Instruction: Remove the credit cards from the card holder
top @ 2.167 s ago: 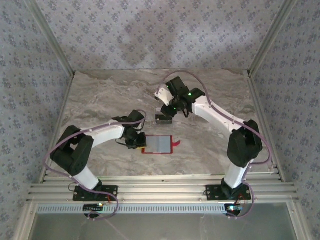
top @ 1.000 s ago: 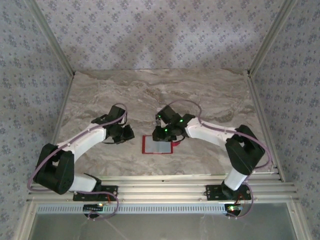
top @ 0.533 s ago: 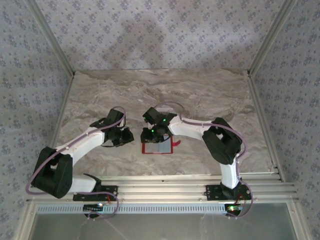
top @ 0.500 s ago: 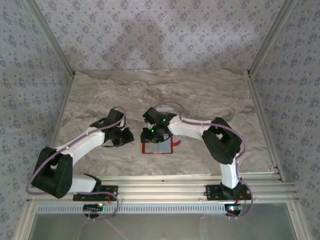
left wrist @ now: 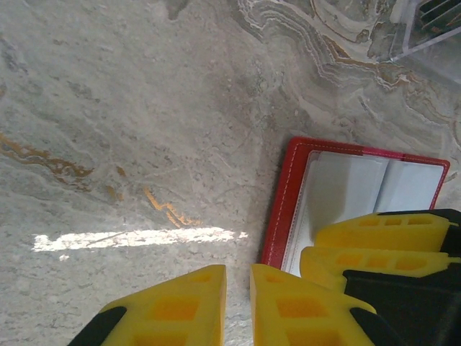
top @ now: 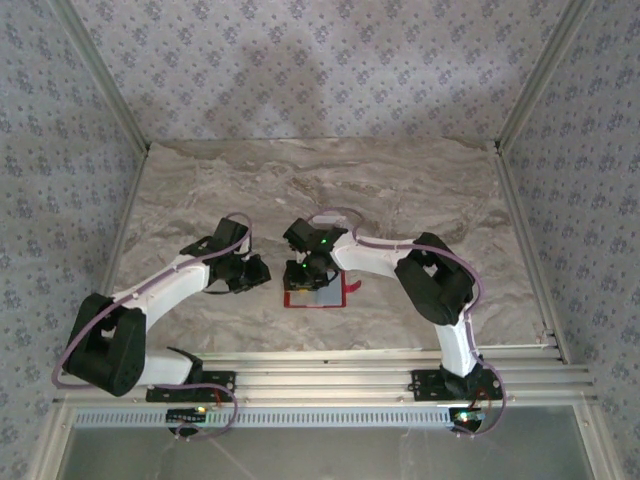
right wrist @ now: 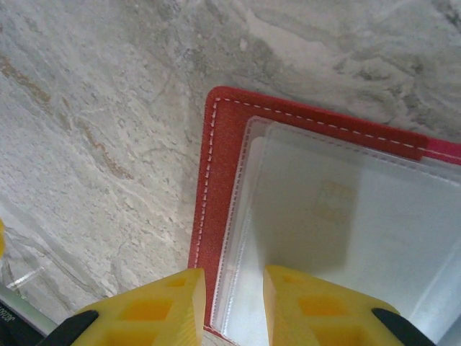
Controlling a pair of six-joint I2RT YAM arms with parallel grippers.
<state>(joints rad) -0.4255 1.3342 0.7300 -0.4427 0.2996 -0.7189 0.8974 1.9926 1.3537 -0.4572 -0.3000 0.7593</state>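
Note:
The card holder [top: 325, 297] lies open and flat on the marble, red rim around pale clear pockets. My right gripper [top: 300, 278] hovers over its left edge. In the right wrist view the fingers [right wrist: 234, 277] stand a little apart, straddling the red border [right wrist: 216, 187] and the pocket's edge. A pale card face with a faint chip mark [right wrist: 333, 202] shows through the clear pocket. My left gripper [top: 258, 272] sits just left of the holder over bare marble. Its fingers [left wrist: 238, 270] are nearly together with nothing between them. The holder [left wrist: 338, 184] and the right fingers [left wrist: 374, 234] appear beside it.
A clear plastic rectangle [left wrist: 432, 25] lies on the marble beyond the holder. The holder's red snap tab [top: 352, 288] sticks out on its right. Patterned walls enclose the table on three sides, and a metal rail [top: 320, 380] runs along the near edge.
My right arm has swung from the back of the table to the holder's left edge and dropped low over it. My left gripper drew back to the left, then stayed put.

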